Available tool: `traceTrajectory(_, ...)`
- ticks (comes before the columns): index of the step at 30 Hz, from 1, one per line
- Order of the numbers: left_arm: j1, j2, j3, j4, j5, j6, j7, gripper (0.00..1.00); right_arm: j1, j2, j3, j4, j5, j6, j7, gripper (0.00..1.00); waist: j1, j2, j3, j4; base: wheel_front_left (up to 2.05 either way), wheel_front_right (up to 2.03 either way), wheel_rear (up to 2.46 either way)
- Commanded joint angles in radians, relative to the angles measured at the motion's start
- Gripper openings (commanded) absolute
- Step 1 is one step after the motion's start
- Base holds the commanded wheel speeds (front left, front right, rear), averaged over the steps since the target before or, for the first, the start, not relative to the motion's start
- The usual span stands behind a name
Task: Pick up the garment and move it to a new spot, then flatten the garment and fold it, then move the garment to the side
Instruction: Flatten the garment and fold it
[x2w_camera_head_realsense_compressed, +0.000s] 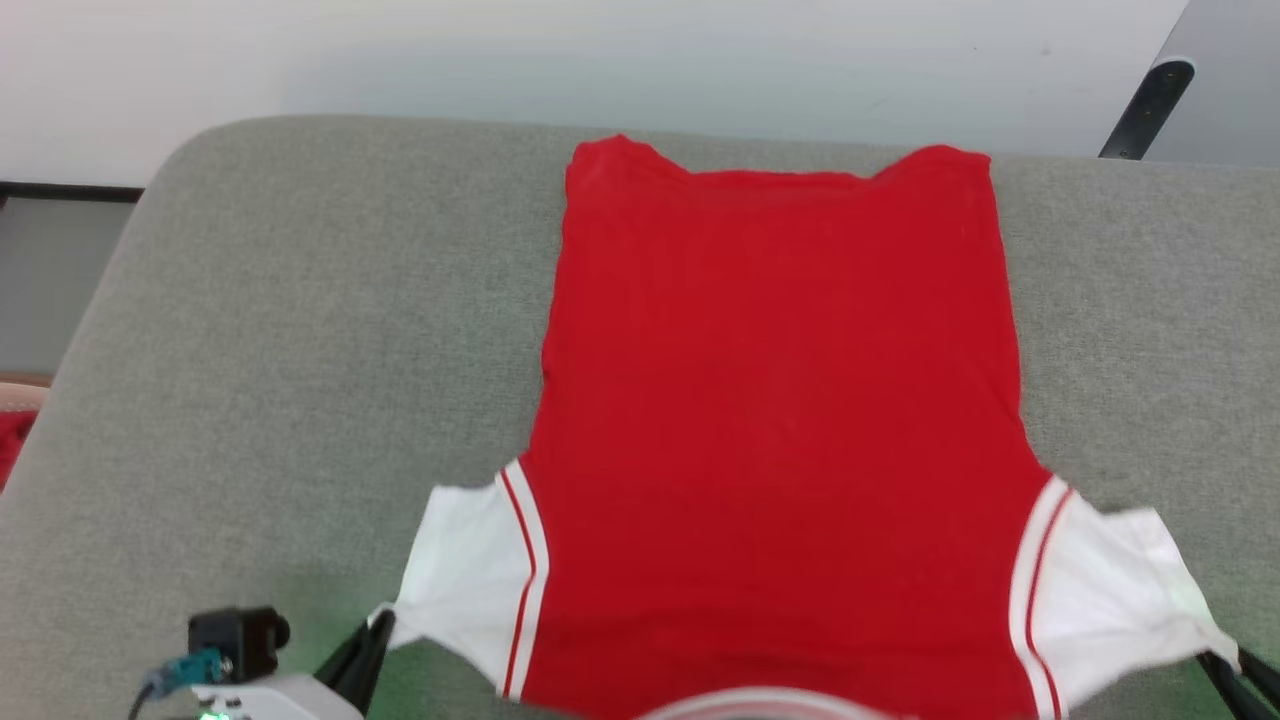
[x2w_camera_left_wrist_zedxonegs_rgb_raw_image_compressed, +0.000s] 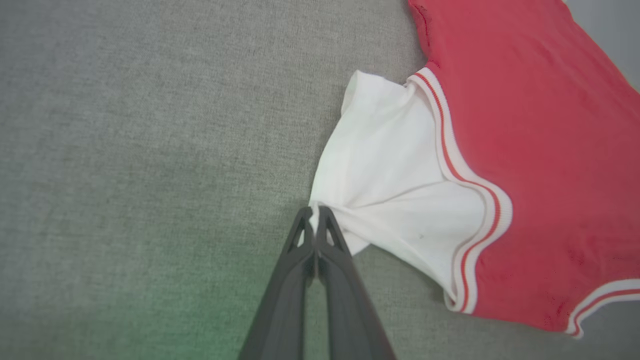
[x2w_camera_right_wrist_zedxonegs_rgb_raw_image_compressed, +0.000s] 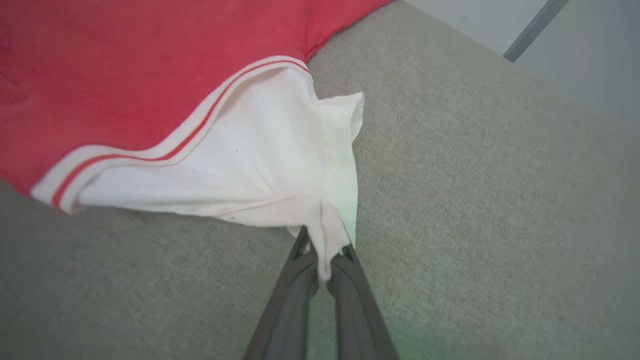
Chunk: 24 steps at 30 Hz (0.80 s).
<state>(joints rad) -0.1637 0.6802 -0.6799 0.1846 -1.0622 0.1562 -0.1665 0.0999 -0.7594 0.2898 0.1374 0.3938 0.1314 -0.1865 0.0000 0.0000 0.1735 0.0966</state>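
Ahead of our left gripper (x2w_camera_left_wrist_zedxonegs_rgb_raw_image_compressed: 315, 215) and right gripper (x2w_camera_right_wrist_zedxonegs_rgb_raw_image_compressed: 325, 252), each clamped on a white sleeve (x2w_camera_left_wrist_zedxonegs_rgb_raw_image_compressed: 380, 170) tip, the garment (x2w_camera_head_realsense_compressed: 780, 420) lies spread on grey upholstery (x2w_camera_head_realsense_compressed: 300, 350), soft, light and limp, we judge, so sleeve tips suit holding

On cushion (x2w_camera_head_realsense_compressed: 300, 350), garment (x2w_camera_head_realsense_compressed: 780, 400) — left hand (x2w_camera_left_wrist_zedxonegs_rgb_raw_image_compressed: 316, 214), right hand (x2w_camera_right_wrist_zedxonegs_rgb_raw_image_compressed: 325, 257) at its sleeves (x2w_camera_head_realsense_compressed: 470, 560)

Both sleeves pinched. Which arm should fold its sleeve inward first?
Left, narrowly. Both grippers are shut on sleeves of the garment, but the left gripper sits inside the head view; the right gripper is at its edge.
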Motion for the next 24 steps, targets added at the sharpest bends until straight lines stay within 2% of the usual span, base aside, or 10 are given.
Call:
traceTrajectory(1, 0.019, -0.002, -0.004, 0.009, 0.003, 0.01, -0.003, 0.0, 0.025, 0.003, -0.015, 0.006, 0.005, -0.001, 0.01, 0.0, 0.0, 0.0, -0.001, -0.002, 0.0, 0.0, 0.0)
traceTrajectory(6, 0.04, -0.031, -0.013, 0.026, -0.004, 0.011, -0.019, 0.0, 0.06, 0.026, -0.045, 0.014, 0.03, -0.001, 0.019, 0.0, 0.0, 0.0, -0.003, -0.007, 0.0, 0.0, 0.0)
traceTrajectory(9, 0.036, -0.043, -0.018, 0.037, -0.002, 0.012, -0.022, 0.0, 0.061, 0.044, -0.06, 0.02, 0.062, -0.001, 0.063, 0.0, 0.0, 0.0, -0.005, -0.01, 0.0, 0.0, 0.0)
traceTrajectory(10, 0.033, -0.047, -0.018, 0.04, -0.004, 0.012, -0.021, 0.0, 0.057, 0.048, -0.062, 0.012, 0.067, -0.001, 0.079, 0.29, 0.0, 0.0, -0.006, -0.011, 0.0, 0.0, 0.0)
traceTrajectory(11, 0.031, -0.051, -0.018, 0.041, -0.005, 0.011, -0.022, 0.0, 0.051, 0.055, -0.075, 0.009, 0.084, -0.001, 0.1, 0.81, 0.0, 0.0, -0.007, -0.012, 0.0, 0.0, 0.0)
traceTrajectory(12, 0.029, -0.054, -0.017, 0.042, -0.006, 0.01, -0.025, 0.0, 0.049, 0.066, -0.075, 0.001, 0.113, -0.001, 0.126, 1.0, 0.0, 0.0, -0.008, -0.013, 0.0, 0.0, 0.0)
traceTrajectory(15, 0.028, -0.06, -0.014, 0.046, -0.001, 0.02, -0.031, 0.0, 0.043, 0.071, -0.068, -0.059, 0.221, -0.001, 0.212, 1.0, 0.0, 0.0, -0.014, -0.014, 0.0, 0.0, 0.0)
traceTrajectory(19, 0.028, -0.068, -0.008, 0.042, -0.001, 0.031, -0.043, 0.0, 0.037, 0.039, -0.087, -0.161, 0.324, -0.001, 0.329, 1.0, 0.0, 0.0, -0.022, -0.008, 0.0, 0.0, 0.0)
traceTrajectory(24, 0.009, -0.087, -0.015, 0.032, 0.022, 0.038, -0.054, 0.0, 0.004, 0.032, -0.183, -0.3, 0.395, -0.001, 0.441, 1.0, 0.0, 0.0, -0.019, 0.023, 0.0, 0.0, 0.0)
